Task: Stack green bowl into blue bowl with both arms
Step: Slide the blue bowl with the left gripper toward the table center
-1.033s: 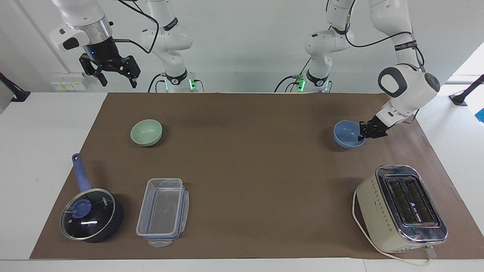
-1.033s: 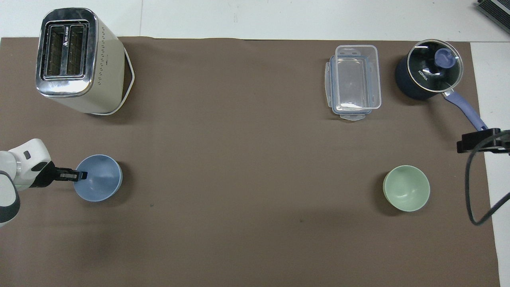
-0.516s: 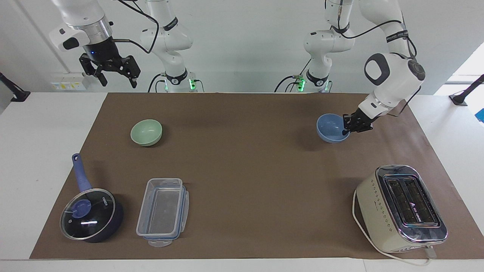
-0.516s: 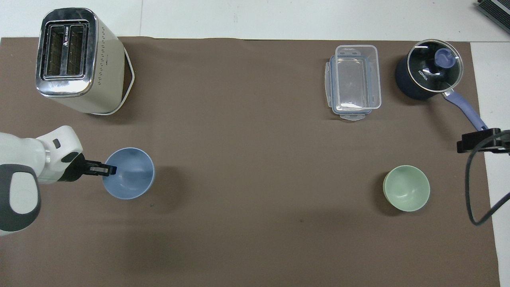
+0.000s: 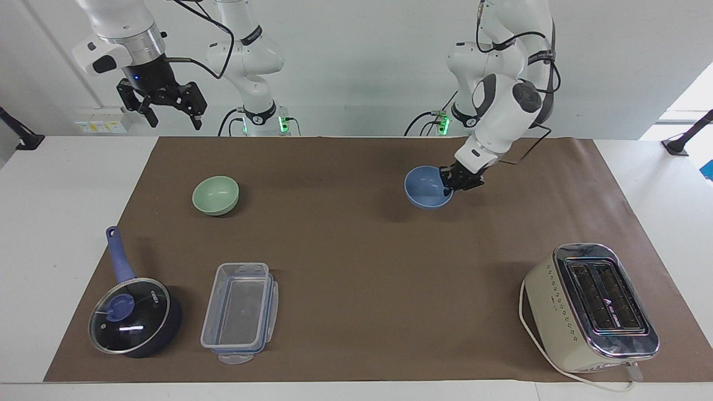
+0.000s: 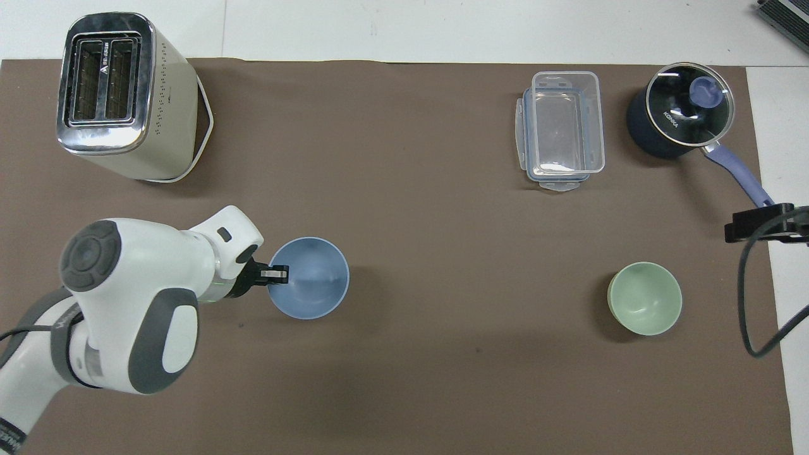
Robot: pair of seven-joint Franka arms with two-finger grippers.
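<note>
Overhead view first: the left end effector [image 6: 278, 275] is clamped on the rim of the small round periwinkle-blue bowl [image 6: 310, 278], one finger inside the rim and one outside. In the facing view that bowl [image 5: 428, 187] hangs just above the brown paper mat [image 5: 356, 250] with its shadow below it, over the middle part of the mat, toward the left arm's end. The left end effector [image 5: 455, 182] grips the rim on the side toward the left arm's end of the worktop.

The small round pale mint-green bowl [image 5: 215, 195] sits upright on the mat toward the right arm's end, well apart from the blue one; seen from above [image 6: 644, 298] it is empty.

The right arm waits — its end effector [image 5: 162, 101] hangs high over the edge of the white worktop [image 5: 67, 195] at its own end, fingers spread wide apart and gripping nothing.

Farther from the robots than the green bowl lie a clear rectangular plastic container with clip-on lid tabs [image 6: 561, 129] and, beside it, a dark blue saucepan with a glass lid and a periwinkle handle [image 6: 682, 117]. White lettering on the lid reads something like "KONKA", though I cannot be sure of every letter. At the left arm's end stands a cream two-slot toaster with a chrome top [image 6: 117, 95]; a small triangular logo sits between its slots — the writing beside it is too small to read.
</note>
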